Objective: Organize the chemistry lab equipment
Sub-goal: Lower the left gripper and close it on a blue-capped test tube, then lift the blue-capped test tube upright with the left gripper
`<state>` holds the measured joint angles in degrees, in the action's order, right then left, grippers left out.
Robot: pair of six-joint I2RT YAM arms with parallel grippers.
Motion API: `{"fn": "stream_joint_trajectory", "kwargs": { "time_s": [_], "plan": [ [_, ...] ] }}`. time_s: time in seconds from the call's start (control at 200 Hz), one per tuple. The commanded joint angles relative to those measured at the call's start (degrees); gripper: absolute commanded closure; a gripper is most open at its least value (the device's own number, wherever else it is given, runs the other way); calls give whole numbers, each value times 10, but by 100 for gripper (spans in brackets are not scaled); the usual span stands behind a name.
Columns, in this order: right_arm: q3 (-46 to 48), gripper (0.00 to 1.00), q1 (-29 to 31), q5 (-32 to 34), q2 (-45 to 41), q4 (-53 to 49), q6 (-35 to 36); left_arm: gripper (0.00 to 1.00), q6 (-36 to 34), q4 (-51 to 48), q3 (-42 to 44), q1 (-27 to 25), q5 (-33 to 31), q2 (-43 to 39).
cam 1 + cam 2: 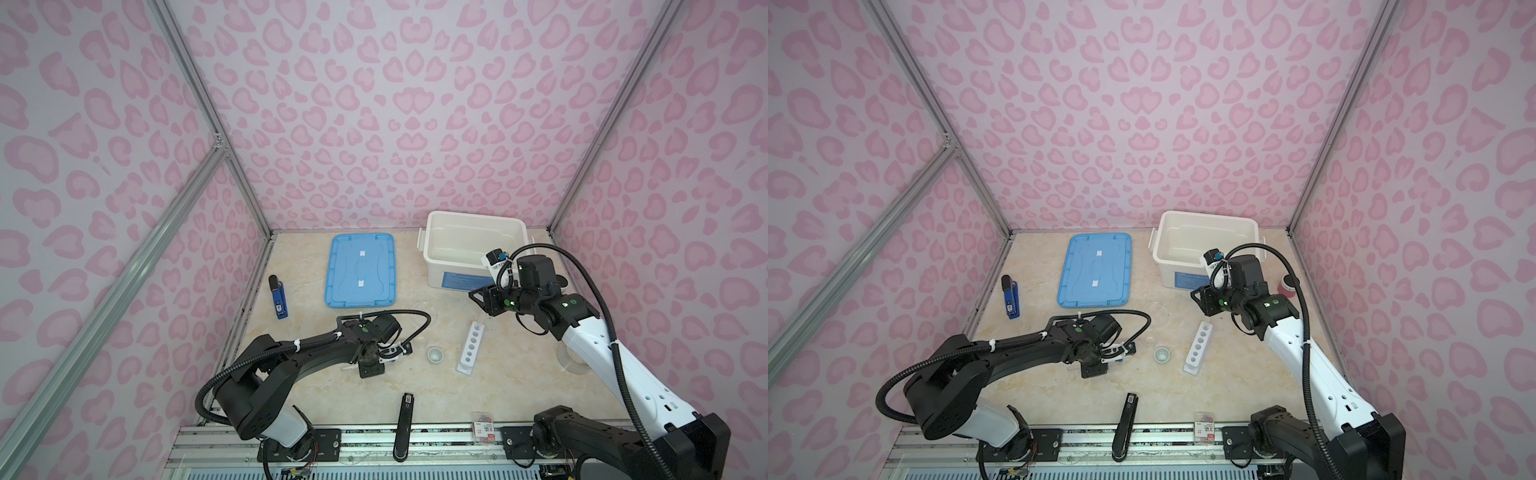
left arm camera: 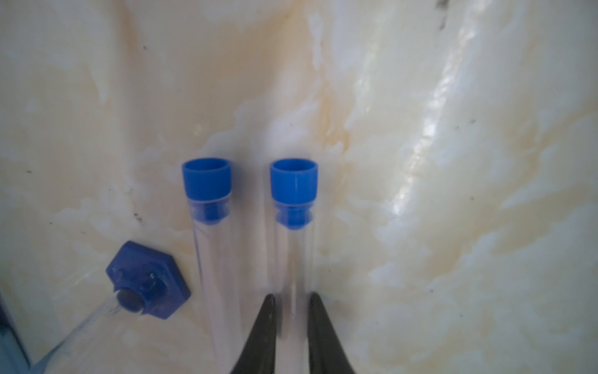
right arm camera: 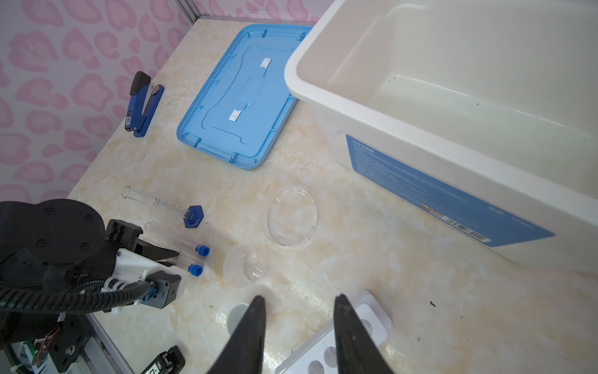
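Your left pincer (image 2: 291, 298) grips one tube (image 2: 293, 249) lying flat on the desk (image 2: 453, 194), a finger on each side, well back from the cap (image 2: 293, 181), probably to leave that end free. A second tube (image 2: 210, 249) lies just beside. Your right pincer (image 3: 299, 297) hangs half open, empty, near the rack (image 1: 472, 348), probably to steady it.

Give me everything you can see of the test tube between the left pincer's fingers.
The test tube is a slim clear tube, seemingly empty, closed by a blue cap whose plug reaches inside. It lies flat on the marbled table, parallel to a second capped tube, narrowly apart. The left pincer straddles its body, fingers at both walls; whether they grip it I cannot tell.
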<state>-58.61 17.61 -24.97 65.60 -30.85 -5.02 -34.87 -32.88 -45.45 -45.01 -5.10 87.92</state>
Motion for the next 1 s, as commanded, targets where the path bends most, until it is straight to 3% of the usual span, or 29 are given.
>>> {"fn": "stream_joint_trajectory", "kwargs": {
  "time_s": [0.0,0.47,0.64,0.995],
  "plan": [
    [1,64,0,4,0,8,-2,83,3,-1,-1,0,6,0],
    [-20,64,1,34,-15,-37,-3,86,7,-5,-34,-1,34,-52],
    [-31,63,4,13,-27,-55,-11,86,18,17,-48,-1,59,-90],
    [-69,63,98,3,-29,-133,17,85,32,97,-52,13,88,-186]
  ]
}}
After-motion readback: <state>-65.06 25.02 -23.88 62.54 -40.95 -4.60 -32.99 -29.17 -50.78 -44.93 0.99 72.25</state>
